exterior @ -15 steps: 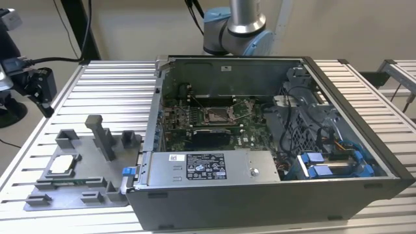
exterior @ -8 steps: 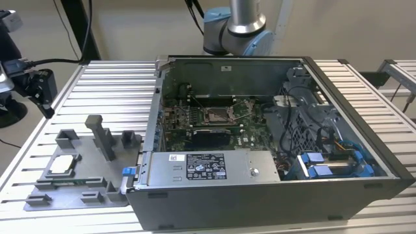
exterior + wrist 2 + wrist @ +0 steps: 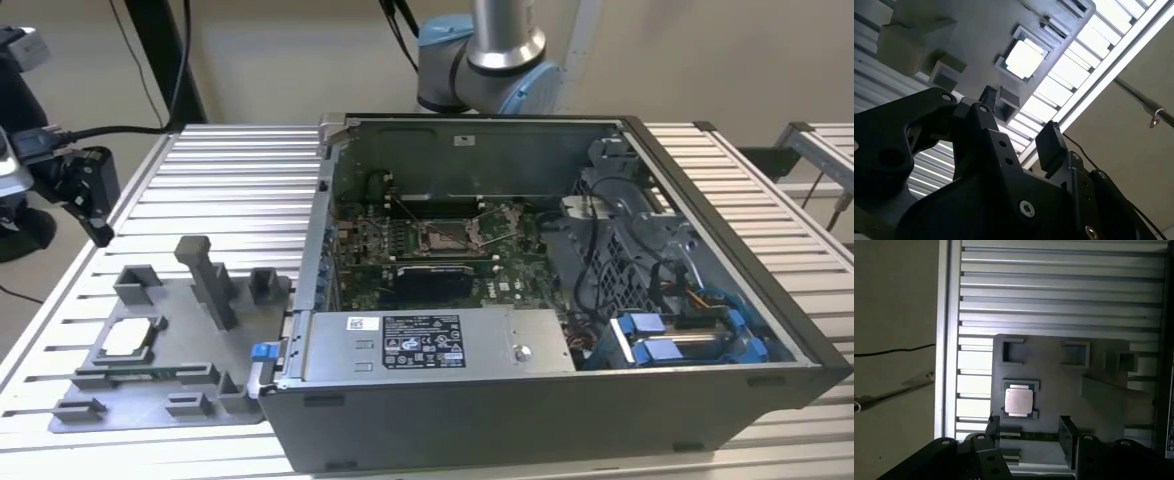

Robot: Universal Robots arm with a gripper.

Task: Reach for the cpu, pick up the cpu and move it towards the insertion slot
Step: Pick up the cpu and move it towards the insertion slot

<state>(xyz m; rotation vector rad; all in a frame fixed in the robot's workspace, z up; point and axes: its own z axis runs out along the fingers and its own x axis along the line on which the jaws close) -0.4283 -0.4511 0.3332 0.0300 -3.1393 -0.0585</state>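
1. First wrist view: the hand (image 3: 1029, 434) is empty, its fingers (image 3: 1067, 436) spread apart and stopped short of the cpu (image 3: 1018, 401).
2. The cpu lies flat in its seat on the grey tray (image 3: 1054, 390). It is ahead of the fingertips, touches neither, and is nearer one finger. It is square, so it has no long axis.
3. Exterior view: the grey tray rests on the desk (image 3: 214, 170), to the exterior view's left of the open computer case (image 3: 534, 420). The insertion slot (image 3: 441, 238) sits inside the case, well apart from the cpu.
4. Hidden: the hand's body covers part of the tray in the second wrist view. Detail of the slot cannot be made out.
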